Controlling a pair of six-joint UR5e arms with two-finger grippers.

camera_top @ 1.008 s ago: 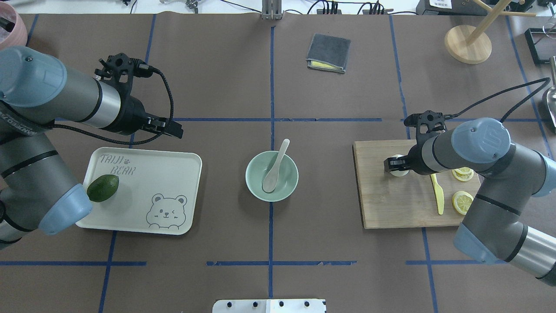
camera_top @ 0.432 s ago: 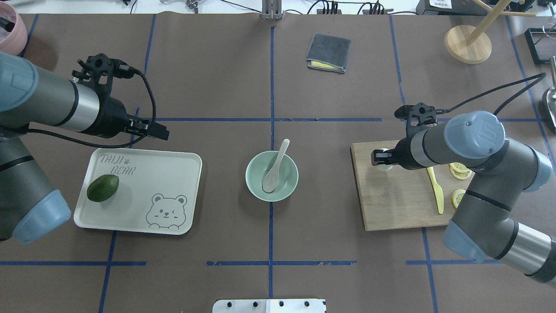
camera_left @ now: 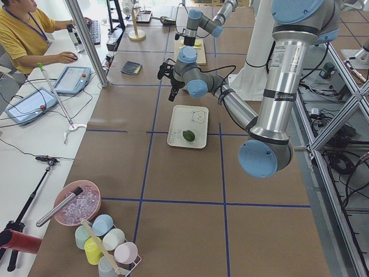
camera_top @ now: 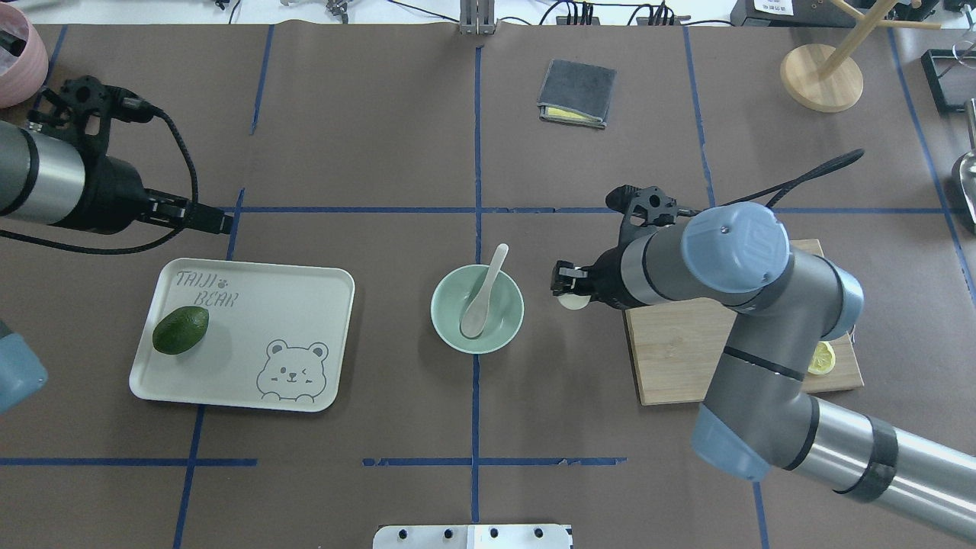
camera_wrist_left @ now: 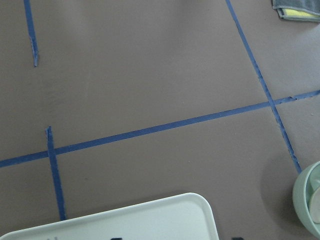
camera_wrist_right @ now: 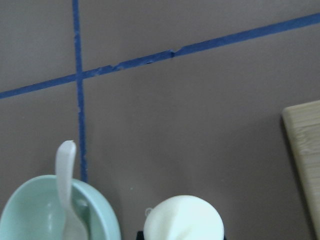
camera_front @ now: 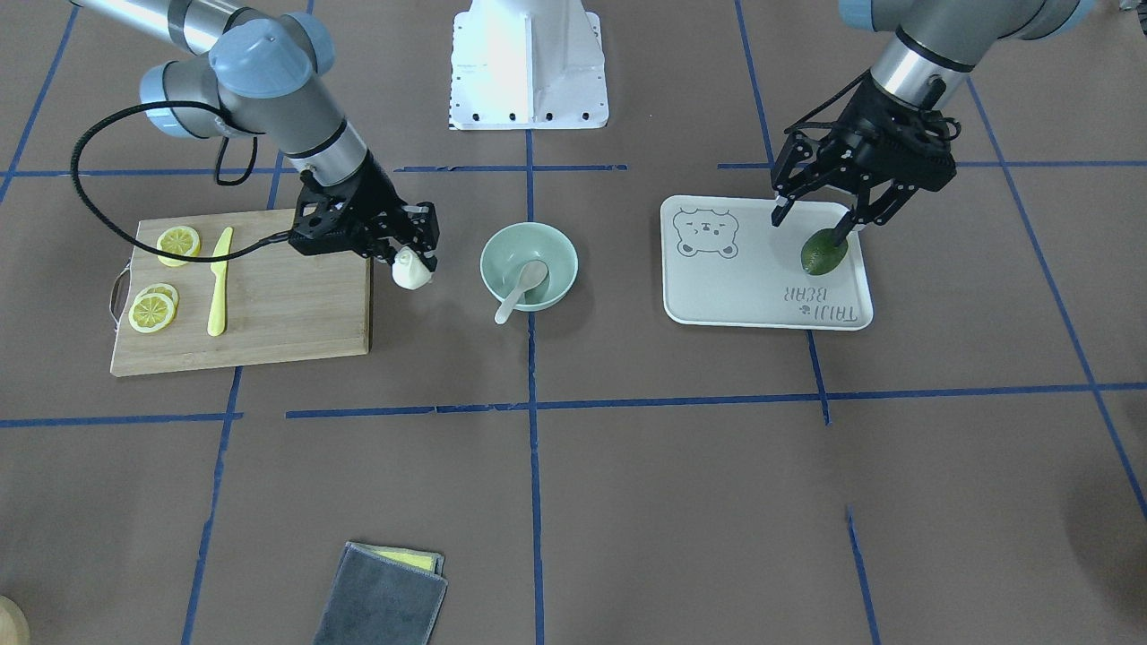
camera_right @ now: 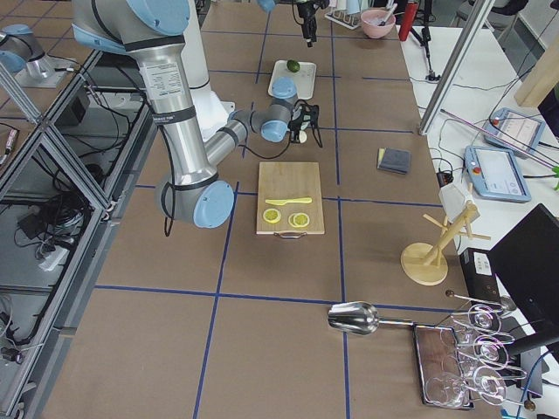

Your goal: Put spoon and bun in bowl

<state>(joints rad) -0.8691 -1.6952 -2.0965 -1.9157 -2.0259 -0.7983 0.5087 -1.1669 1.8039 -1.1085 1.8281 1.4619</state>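
Cream-white bun (camera_top: 572, 300) sits pinched in your right gripper (camera_top: 567, 287), whose two fingers are closed tight on its sides. In the overhead view it hangs in the air a little right of the middle, above the brown table cover. It is between the bowl (camera_top: 440, 308) and the wooden board (camera_top: 671, 352). It is near the bowl's right rim but not over the bowl yet.

Slide it leftward in that view until the whole bun is above the green inside. Aim for the bare right part of the bowl, beside the spoon (camera_top: 483, 298). Go down low before you let go, because a round bun may roll or bounce out. I think a soft squeeze is enough.

The spoon is already in the bowl. Its long side runs almost up and down in the overhead view. Its scoop lies low in the bowl and its handle leans up and a bit right, poking over the top rim. Try not to bump that handle. The bun is round, so it has no long side.

Your left gripper (camera_front: 808, 226) is spread wide and holds nothing. In the front view it hangs over the tray (camera_front: 717, 300), by the avocado (camera_front: 823, 253), at the upper right.
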